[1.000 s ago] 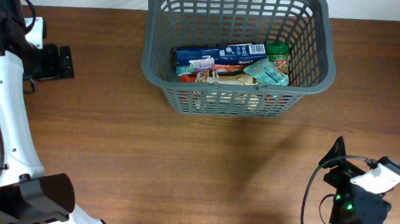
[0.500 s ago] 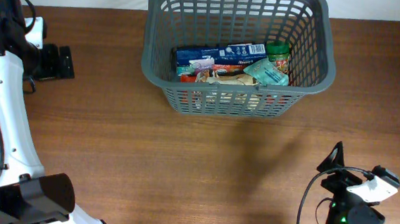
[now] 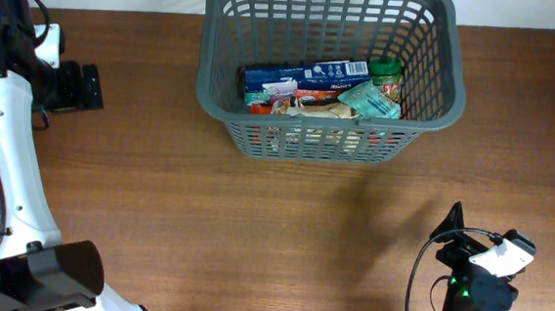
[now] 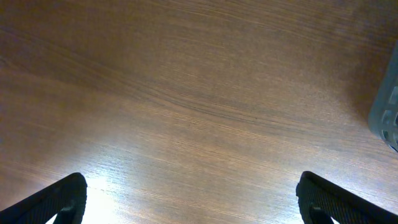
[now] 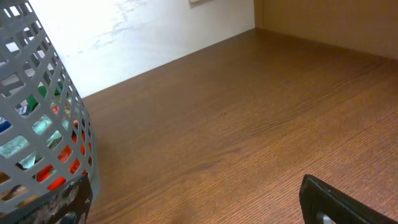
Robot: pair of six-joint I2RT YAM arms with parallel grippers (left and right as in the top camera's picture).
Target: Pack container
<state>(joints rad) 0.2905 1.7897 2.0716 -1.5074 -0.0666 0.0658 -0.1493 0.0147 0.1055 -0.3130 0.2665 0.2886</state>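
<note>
The dark grey slotted container (image 3: 214, 82) stands at the back middle of the table. Inside lie a blue box (image 3: 303, 77), a green-lidded jar (image 3: 386, 73), a teal pouch (image 3: 369, 100) and other packets. My left gripper (image 3: 88, 86) is at the far left, open and empty over bare wood (image 4: 193, 205); the container's corner shows at the right edge of the left wrist view (image 4: 388, 112). My right gripper (image 3: 449, 226) is at the front right, open and empty (image 5: 199, 205), with the container's wall (image 5: 37, 124) at the left of its wrist view.
The white left arm (image 3: 2, 175) runs down the left side with its dark base (image 3: 54, 272) at the front left. The table's back edge meets a white wall (image 5: 124, 31). A wooden panel (image 5: 336, 22) stands at the right.
The right arm has moved down a little. The left arm and the container's contents have not moved.
</note>
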